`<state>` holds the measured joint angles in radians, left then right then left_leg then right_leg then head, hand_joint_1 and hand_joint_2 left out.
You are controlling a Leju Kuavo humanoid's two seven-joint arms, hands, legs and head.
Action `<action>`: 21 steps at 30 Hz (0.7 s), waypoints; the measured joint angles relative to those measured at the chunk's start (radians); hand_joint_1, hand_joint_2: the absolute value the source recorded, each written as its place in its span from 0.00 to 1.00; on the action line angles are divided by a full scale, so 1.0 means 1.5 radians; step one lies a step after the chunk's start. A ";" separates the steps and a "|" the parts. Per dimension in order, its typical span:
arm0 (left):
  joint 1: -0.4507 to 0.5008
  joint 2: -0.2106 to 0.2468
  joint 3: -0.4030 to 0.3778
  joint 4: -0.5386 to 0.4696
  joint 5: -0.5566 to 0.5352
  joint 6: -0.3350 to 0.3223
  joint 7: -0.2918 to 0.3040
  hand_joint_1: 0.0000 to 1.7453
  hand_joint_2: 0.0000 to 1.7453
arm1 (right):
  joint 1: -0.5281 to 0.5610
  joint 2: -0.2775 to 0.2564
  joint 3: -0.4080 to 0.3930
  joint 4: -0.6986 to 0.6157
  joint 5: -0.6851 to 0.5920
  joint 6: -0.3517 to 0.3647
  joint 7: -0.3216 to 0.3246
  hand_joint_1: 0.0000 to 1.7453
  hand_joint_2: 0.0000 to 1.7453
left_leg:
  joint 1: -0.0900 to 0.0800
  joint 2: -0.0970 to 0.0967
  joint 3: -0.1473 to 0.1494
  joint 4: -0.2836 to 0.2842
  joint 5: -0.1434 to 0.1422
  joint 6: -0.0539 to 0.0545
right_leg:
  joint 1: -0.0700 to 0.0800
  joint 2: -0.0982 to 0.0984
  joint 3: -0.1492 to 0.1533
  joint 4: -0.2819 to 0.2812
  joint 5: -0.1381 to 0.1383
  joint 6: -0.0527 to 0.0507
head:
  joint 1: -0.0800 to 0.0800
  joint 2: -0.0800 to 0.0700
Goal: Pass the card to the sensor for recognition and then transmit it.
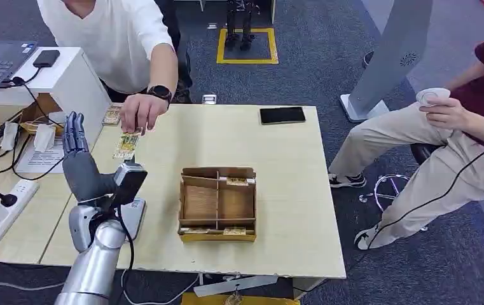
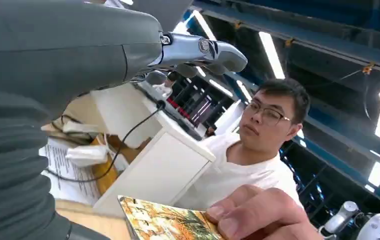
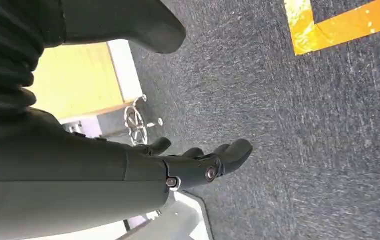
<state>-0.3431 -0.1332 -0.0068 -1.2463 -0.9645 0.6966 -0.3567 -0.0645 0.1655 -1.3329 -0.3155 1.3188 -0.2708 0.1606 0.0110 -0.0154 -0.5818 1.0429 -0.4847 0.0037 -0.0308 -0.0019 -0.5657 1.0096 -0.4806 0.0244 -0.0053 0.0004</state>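
Nearest, at the tabletop's left edge, the left hand stands upright, fingers straight, released and holding nothing. Just beyond and to its right, a person's hand dangles the card, long axis near-to-far. The right hand hangs over the floor, open, grasping nothing.

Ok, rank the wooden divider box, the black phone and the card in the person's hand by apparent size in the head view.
1. wooden divider box, clearly largest.
2. black phone.
3. card, looks slightly smaller than the phone, but it is partly covered by the person's hand, so this ranking is unsure.
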 joint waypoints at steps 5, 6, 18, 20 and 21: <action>-0.022 -0.010 0.027 0.022 -0.049 0.000 -0.005 0.00 1.00 | -0.001 -0.004 0.004 0.006 0.001 0.003 -0.001 0.00 1.00 | 0.000 0.000 0.000 0.000 0.000 0.000 | 0.000 0.000 0.000 0.000 0.000 0.000 | 0.000 0.000; -0.025 -0.012 0.033 0.024 -0.054 0.000 -0.007 0.17 1.00 | -0.001 -0.005 0.006 0.006 0.001 0.005 -0.001 0.00 1.00 | 0.000 0.000 0.000 0.000 0.000 0.000 | 0.000 0.000 0.000 0.000 0.000 0.000 | 0.000 0.000; -0.032 -0.051 0.093 0.033 -0.071 0.001 -0.090 1.00 1.00 | -0.001 -0.011 0.013 0.013 0.004 0.006 -0.007 0.00 1.00 | 0.000 0.000 0.000 0.000 0.000 0.000 | 0.000 0.000 0.000 0.000 0.000 0.000 | 0.000 0.000; -0.032 -0.057 0.102 0.033 -0.072 0.001 -0.096 1.00 1.00 | -0.001 -0.012 0.014 0.015 0.004 0.006 -0.009 0.00 1.00 | 0.000 0.000 0.000 0.000 0.000 0.000 | 0.000 0.000 0.000 0.000 0.000 0.000 | 0.000 0.000; -0.032 -0.059 0.105 0.033 -0.073 0.001 -0.096 1.00 1.00 | -0.001 -0.012 0.014 0.015 0.004 0.006 -0.009 0.00 1.00 | 0.000 0.000 0.000 0.000 0.000 0.000 | 0.000 0.000 0.000 0.000 0.000 0.000 | 0.000 0.000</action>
<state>-0.3914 -0.2224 0.1506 -1.1967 -1.0739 0.6973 -0.5009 -0.0658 0.1473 -1.3115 -0.2930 1.3249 -0.2621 0.1469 0.0110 -0.0152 -0.5820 1.0429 -0.4844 0.0041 -0.0308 -0.0015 -0.5658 1.0096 -0.4805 0.0245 -0.0057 0.0004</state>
